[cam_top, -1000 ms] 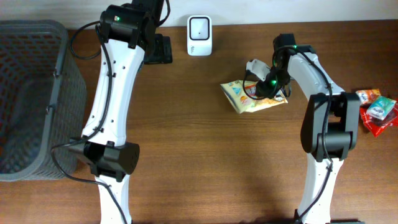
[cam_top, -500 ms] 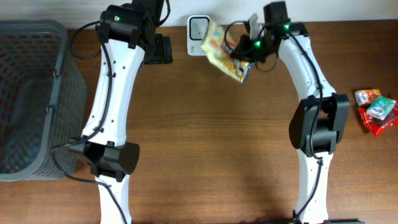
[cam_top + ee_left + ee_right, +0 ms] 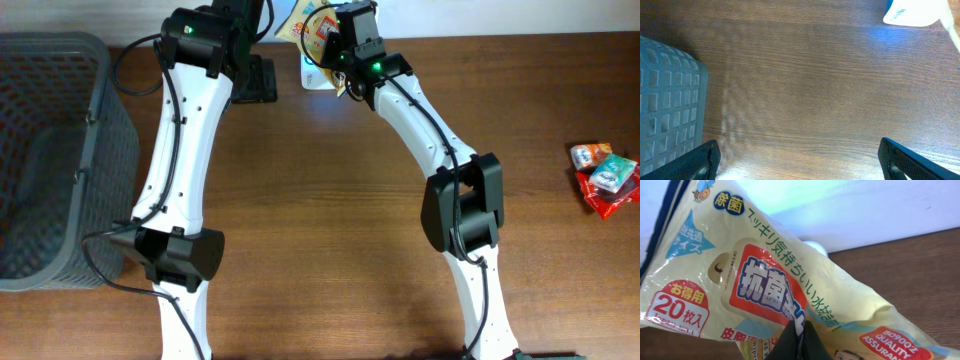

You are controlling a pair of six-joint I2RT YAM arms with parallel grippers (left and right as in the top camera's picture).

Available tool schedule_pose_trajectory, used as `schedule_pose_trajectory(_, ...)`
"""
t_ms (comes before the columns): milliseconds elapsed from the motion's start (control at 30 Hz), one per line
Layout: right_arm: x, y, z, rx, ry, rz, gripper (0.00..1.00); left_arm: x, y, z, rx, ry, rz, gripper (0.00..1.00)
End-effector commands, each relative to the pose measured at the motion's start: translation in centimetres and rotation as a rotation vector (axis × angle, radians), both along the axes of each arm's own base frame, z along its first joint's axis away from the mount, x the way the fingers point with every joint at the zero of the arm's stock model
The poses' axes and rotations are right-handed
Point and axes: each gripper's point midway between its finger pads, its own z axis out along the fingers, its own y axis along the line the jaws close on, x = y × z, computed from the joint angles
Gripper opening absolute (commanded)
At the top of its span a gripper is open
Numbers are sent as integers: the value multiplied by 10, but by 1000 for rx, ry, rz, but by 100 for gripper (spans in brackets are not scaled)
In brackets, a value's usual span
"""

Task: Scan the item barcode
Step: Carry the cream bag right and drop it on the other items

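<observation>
Wipes pack [image 3: 790,275] looked soft and light, best pinched near an edge; right gripper [image 3: 796,339] clamped it tight, left gripper [image 3: 800,165] gaped empty.

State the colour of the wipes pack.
Pale yellow plastic wipes pack, red-orange label; clearest in the right wrist view.

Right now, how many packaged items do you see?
4: a yellow plastic wipes packet in the right tool at the back; orange packet, white-teal packet and red packet piled at the right edge. Others may be hidden.
</observation>
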Motion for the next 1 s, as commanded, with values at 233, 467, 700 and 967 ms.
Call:
schedule_pose_trajectory(233, -3, -91, 77, -97, -59, -118, 4, 0, 2, 0, 12, -2, -1, 99)
schedule_pose_trajectory(467, -74, -338, 84, -134, 198, -507, 4, 0, 2, 0, 12, -2, -1, 99)
schedule_pose_trajectory(700, -192, -517, 11, -16, 516, -833, 4, 0, 2, 0, 12, -2, -1, 99)
schedule_pose_trajectory(967, -225, -521, 10, 28, 562, -858, 99, 0, 2, 0, 12, -2, -1, 99)
